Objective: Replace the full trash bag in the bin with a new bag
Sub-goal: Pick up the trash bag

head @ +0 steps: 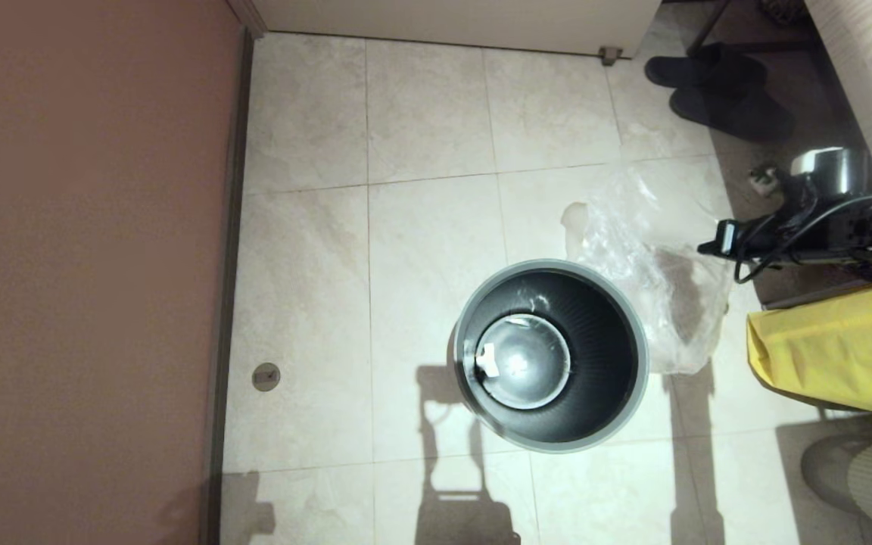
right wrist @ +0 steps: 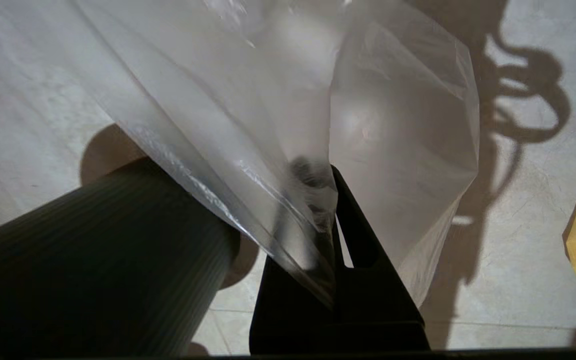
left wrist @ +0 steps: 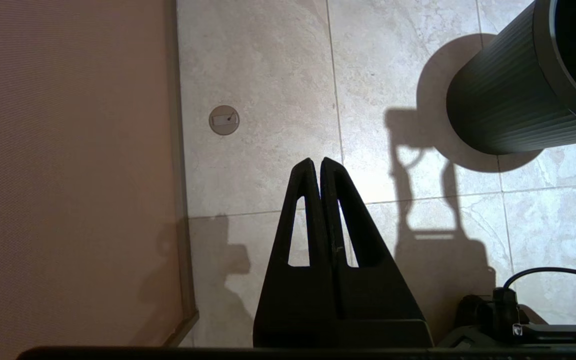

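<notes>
Now the right tool (right wrist: 329, 200) pinches the new bag (head: 652, 265), hanging lengthwise.

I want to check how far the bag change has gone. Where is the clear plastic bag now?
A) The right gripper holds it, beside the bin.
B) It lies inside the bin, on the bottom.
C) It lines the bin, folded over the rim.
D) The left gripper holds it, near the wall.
A: the right gripper is shut on the new bag, which hangs beside the bin, whose inside is bare.
</notes>
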{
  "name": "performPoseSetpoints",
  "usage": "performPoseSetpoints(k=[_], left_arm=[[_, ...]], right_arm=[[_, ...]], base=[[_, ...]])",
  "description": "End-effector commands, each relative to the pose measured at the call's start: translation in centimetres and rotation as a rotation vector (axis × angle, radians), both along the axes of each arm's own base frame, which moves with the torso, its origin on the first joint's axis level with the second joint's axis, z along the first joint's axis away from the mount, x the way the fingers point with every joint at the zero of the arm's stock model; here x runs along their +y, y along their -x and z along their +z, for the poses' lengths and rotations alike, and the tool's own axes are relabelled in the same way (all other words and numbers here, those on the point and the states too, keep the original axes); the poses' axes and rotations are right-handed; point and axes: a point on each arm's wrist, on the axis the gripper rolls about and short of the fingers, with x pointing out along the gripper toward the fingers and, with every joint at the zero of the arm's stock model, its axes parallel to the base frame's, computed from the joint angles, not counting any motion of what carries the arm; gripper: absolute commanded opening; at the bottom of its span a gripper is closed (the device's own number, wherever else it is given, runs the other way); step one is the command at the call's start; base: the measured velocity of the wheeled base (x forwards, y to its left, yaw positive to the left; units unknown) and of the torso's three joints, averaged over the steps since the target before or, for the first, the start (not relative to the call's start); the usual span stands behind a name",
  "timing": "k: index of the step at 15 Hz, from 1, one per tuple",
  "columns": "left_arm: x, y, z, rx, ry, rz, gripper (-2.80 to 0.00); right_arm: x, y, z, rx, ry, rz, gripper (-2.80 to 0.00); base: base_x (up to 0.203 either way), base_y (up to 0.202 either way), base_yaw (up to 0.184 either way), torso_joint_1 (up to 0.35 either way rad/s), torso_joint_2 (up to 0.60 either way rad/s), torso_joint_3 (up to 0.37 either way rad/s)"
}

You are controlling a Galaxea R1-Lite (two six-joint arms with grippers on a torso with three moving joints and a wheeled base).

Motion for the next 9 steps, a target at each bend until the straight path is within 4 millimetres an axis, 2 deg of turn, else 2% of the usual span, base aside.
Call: performPoseSetpoints(k=[1,4,9], left_arm=[[0.0,0.0,0.0,-0.001,0.001,0.000,-2.80],[0.0,0.0,0.0,-0.001,-0.001,0.000,-2.80],[0.0,0.0,0.0,-0.001,-0.001,0.000,-2.80]], right_arm=[[0.5,4.2,6.3,-0.105,-0.002,0.009,-2.80],[1.2,9.1,11.0,-0.157,-0.010,0.037,-2.80],[2.4,16.5,16.2,-0.237,-0.010,0.062,-2.80]], base=[[0.000,0.000,0.000,0.000,0.00,0.000],[0.000,0.000,0.000,0.000,0.00,0.000],[0.000,0.000,0.000,0.000,0.00,0.000]])
